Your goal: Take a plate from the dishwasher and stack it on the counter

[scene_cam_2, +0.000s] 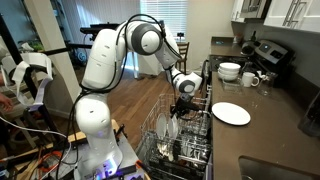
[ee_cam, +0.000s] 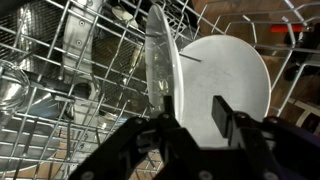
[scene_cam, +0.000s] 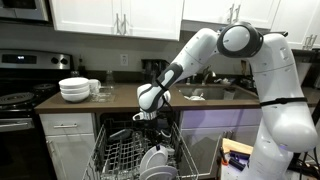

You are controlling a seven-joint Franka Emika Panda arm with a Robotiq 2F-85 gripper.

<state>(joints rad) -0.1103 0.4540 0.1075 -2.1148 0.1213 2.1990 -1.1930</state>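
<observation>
Dishwasher rack (ee_cam: 70,110) and another plate (ee_cam: 157,60) hem plate (ee_cam: 228,70).

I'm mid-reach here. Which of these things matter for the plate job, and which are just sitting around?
Job: white plate standing in the rack, dishwasher, counter, plate lying on the counter, gripper.
Lying about: stacked bowls, mug, stove.

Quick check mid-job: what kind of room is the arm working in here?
Most likely a home kitchen: an open dishwasher with wire racks sits under a dark counter, a black stove stands at the counter's end, and white cabinets hang above.
</observation>
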